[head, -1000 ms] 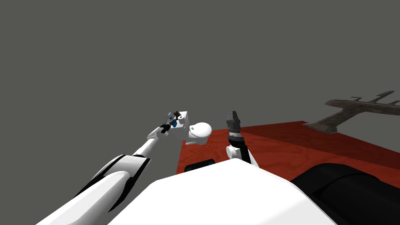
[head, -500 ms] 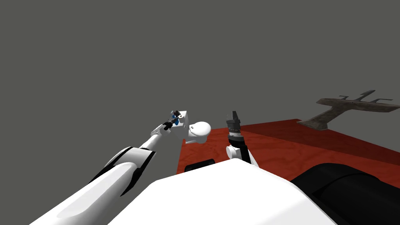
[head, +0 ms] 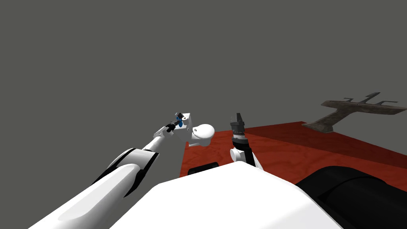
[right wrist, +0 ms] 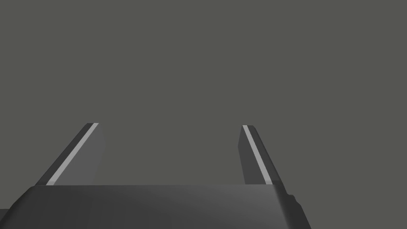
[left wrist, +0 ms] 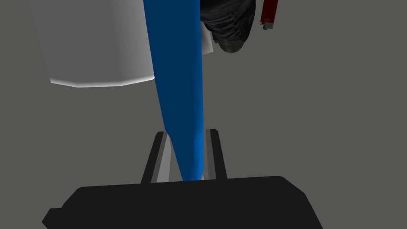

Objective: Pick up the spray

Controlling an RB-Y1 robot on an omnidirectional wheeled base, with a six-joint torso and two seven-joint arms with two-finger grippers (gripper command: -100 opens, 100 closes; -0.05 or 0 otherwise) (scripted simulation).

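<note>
The spray bottle (left wrist: 177, 79) has a blue body and a whitish head. It stands on a white toilet tank (left wrist: 91, 47). My left gripper (left wrist: 186, 133) is shut on the blue body, with one finger pressing each side. In the head view the left arm reaches out to the tank (head: 187, 119), and the left gripper (head: 177, 120) is at the small blue bottle (head: 180, 123). My right gripper (head: 237, 118) stands upright near my chest; its fingers (right wrist: 81, 153) are wide apart, open and holding nothing.
The white toilet bowl (head: 203, 132) sits beside the tank, at the edge of a red floor area (head: 298, 147). A grey-brown rack-like object (head: 342, 111) stands at the far right. A black rounded shape (head: 349, 191) lies at the lower right.
My left arm moved slightly forward to the bottle, then its fingers closed from wide open onto the blue body. The head view shifted a little. The right arm has not moved.
</note>
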